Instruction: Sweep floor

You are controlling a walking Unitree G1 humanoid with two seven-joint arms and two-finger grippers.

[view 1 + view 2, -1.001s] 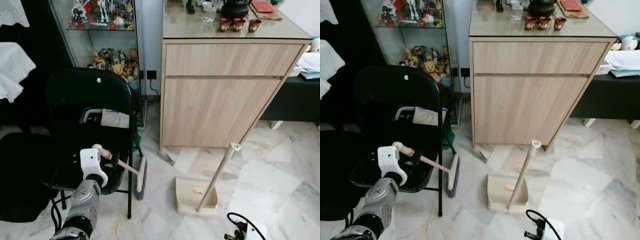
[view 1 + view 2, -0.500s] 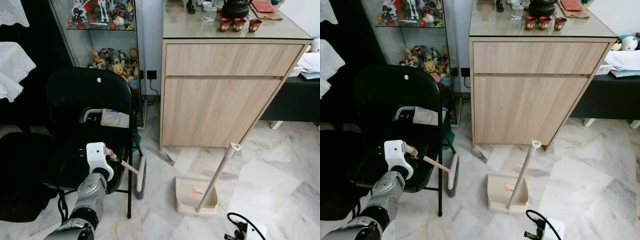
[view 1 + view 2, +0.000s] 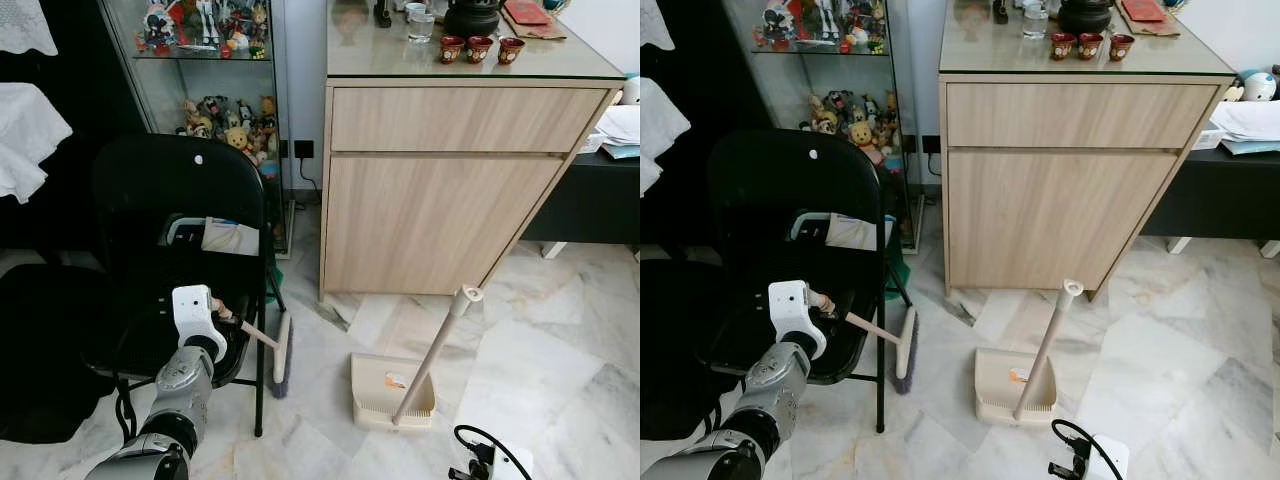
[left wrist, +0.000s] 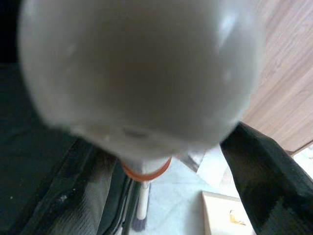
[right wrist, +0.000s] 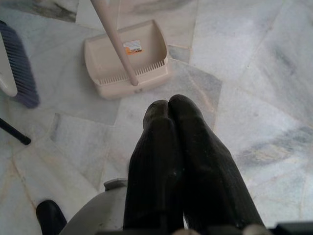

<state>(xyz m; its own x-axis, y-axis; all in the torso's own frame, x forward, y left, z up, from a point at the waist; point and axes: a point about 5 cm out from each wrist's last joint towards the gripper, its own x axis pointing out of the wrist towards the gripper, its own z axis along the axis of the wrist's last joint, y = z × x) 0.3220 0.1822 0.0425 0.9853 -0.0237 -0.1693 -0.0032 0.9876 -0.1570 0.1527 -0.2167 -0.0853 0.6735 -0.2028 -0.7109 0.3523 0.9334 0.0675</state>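
Note:
My left gripper [image 3: 214, 307] is shut on the top end of a short broom's cream handle [image 3: 252, 334], just in front of the black chair's seat. The handle slopes down to the purple-bristled brush head [image 3: 283, 352], which rests on the floor beside the chair leg. In the left wrist view the handle's rounded end [image 4: 142, 73] looms blurred between my two black fingers [image 4: 264, 171]. A cream dustpan [image 3: 388, 395] lies on the marble floor with its long handle [image 3: 440, 345] standing up. My right gripper [image 5: 168, 115] hangs low, shut and holding nothing, near the dustpan [image 5: 128, 58].
A black folding chair [image 3: 170, 200] stands on my left. A wooden cabinet [image 3: 440, 190] is straight ahead, and a glass case of figurines [image 3: 215, 70] lies behind the chair. A dark low table [image 3: 595, 195] is on the right.
My left gripper has moved slightly forward and to the right with the broom handle. The brush head and the dustpan stay where they were.

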